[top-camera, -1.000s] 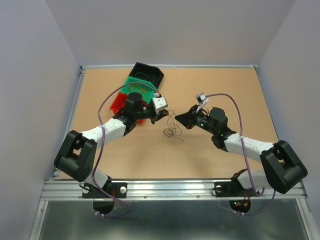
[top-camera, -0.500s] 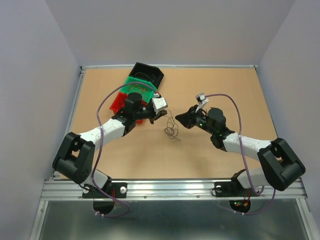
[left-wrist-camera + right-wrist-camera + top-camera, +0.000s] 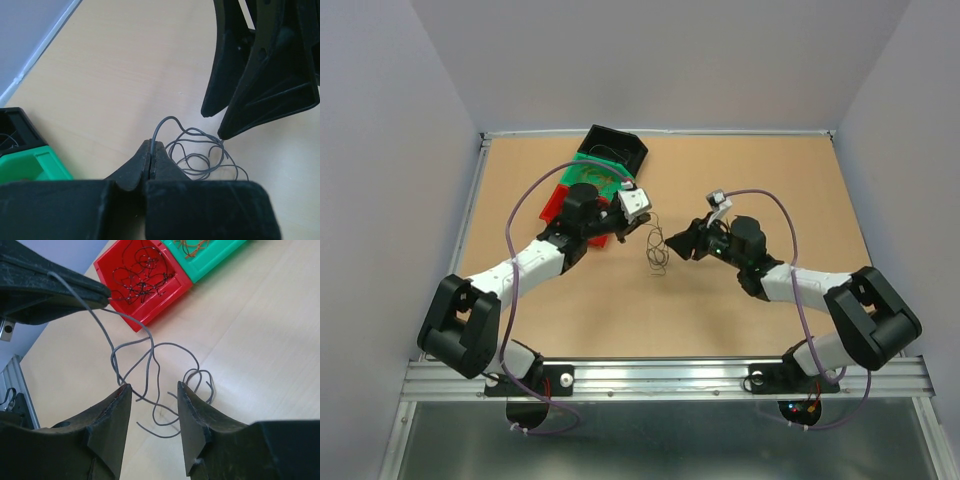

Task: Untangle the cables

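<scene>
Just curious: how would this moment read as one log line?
left gripper: shut on grey cable | right gripper: open, at the cable | cable: loosely tangled

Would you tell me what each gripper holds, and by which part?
Left gripper pinches a loop of the grey cable; right gripper is open, holding nothing.

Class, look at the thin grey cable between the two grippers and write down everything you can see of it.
The grey cable is hair-thin, dark grey and wiry, curled into a small, loose tangle of loops. One part rises to the left gripper, whose jaws are pinched shut on it. The loops trail down onto the tan table. The right gripper is open, with its fingertips on either side of some loops and not clamping them.
</scene>
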Action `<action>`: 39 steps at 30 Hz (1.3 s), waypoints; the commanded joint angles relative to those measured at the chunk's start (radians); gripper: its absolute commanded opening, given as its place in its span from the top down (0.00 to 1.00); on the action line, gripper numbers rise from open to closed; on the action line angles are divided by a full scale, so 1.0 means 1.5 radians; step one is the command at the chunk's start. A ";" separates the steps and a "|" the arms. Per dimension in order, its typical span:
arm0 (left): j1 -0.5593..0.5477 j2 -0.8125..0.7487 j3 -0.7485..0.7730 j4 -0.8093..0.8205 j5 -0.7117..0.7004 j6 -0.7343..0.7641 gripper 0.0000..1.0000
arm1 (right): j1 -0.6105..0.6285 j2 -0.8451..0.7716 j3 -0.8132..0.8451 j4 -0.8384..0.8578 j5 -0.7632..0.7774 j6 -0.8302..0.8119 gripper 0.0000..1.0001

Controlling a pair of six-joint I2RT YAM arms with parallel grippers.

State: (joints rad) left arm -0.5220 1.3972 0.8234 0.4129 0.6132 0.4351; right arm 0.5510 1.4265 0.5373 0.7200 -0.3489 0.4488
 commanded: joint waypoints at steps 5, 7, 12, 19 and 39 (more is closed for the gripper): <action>0.030 -0.016 0.024 0.036 -0.005 -0.044 1.00 | 0.006 0.028 0.020 0.102 -0.047 -0.001 0.53; 0.037 -0.015 0.026 0.035 0.007 -0.048 1.00 | 0.009 0.042 0.026 0.103 -0.047 -0.003 0.54; 0.042 -0.019 0.026 0.035 0.031 -0.055 1.00 | 0.015 0.066 0.039 0.101 -0.035 -0.009 0.55; 0.044 -0.017 0.029 0.027 0.073 -0.062 1.00 | 0.019 0.102 0.062 0.101 -0.023 -0.016 0.55; 0.045 -0.110 0.020 0.002 0.139 -0.071 1.00 | 0.023 0.156 0.120 -0.038 0.251 0.034 0.99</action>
State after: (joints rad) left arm -0.4568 1.3392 0.8356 0.3832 0.7856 0.3443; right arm 0.5781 1.6474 0.6647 0.7353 -0.1822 0.4683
